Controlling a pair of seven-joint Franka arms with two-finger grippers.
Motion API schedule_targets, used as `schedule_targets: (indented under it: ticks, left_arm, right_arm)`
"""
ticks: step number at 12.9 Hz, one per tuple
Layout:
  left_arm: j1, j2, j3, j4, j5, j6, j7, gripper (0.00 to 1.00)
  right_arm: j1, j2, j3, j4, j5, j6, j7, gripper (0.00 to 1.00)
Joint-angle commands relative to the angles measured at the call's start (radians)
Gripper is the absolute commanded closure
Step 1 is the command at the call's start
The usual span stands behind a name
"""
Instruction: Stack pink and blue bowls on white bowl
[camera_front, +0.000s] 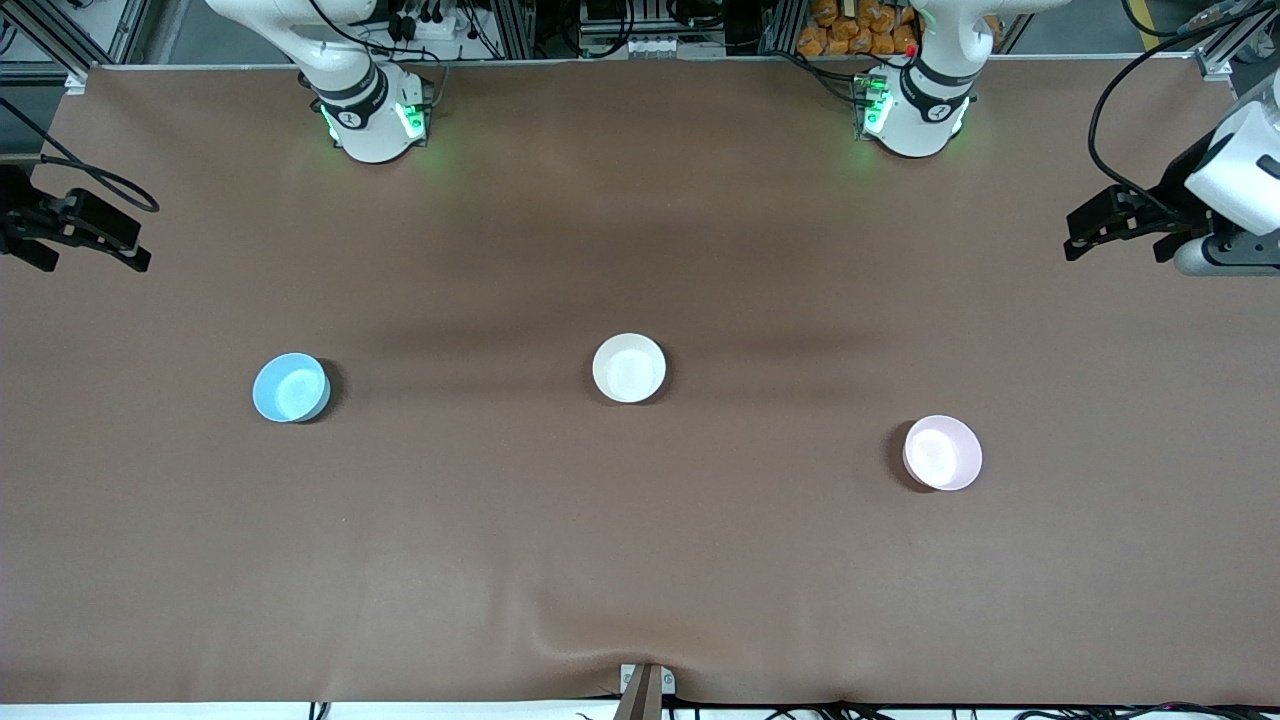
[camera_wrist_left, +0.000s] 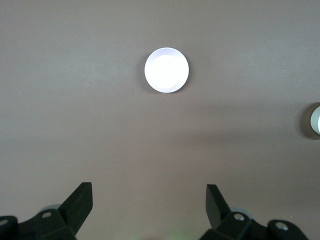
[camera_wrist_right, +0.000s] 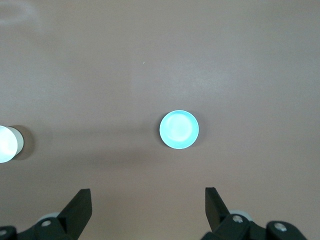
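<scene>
The white bowl sits upright mid-table. The blue bowl sits toward the right arm's end. The pink bowl sits toward the left arm's end, nearer the front camera than the white bowl. My left gripper hangs open and empty high over its end of the table. Its wrist view shows its fingers wide apart, the pink bowl and the white bowl's edge. My right gripper hangs open and empty high over the opposite end. Its wrist view shows the blue bowl and white bowl.
The brown table cloth has a small ridge near the front edge, by a clamp. The arm bases stand along the table's edge farthest from the front camera. Wide bare cloth lies between the three bowls.
</scene>
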Motion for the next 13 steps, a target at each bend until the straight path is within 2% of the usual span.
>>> schedule_targets:
  ticks: [1,6,13]
  left_arm:
    - [0.010,0.000,-0.005,0.008,0.018,-0.013,0.020,0.00]
    - [0.039,0.020,-0.005,0.029,0.018,-0.013,0.027,0.00]
    - [0.058,0.023,-0.007,0.006,0.015,0.018,0.032,0.00]
  right_arm:
    - [-0.010,0.010,0.007,0.023,-0.001,-0.009,0.003,0.00]
    - [-0.010,0.010,0.007,0.023,-0.001,-0.009,0.003,0.00]
    - [-0.010,0.010,0.007,0.023,-0.001,-0.007,0.003,0.00]
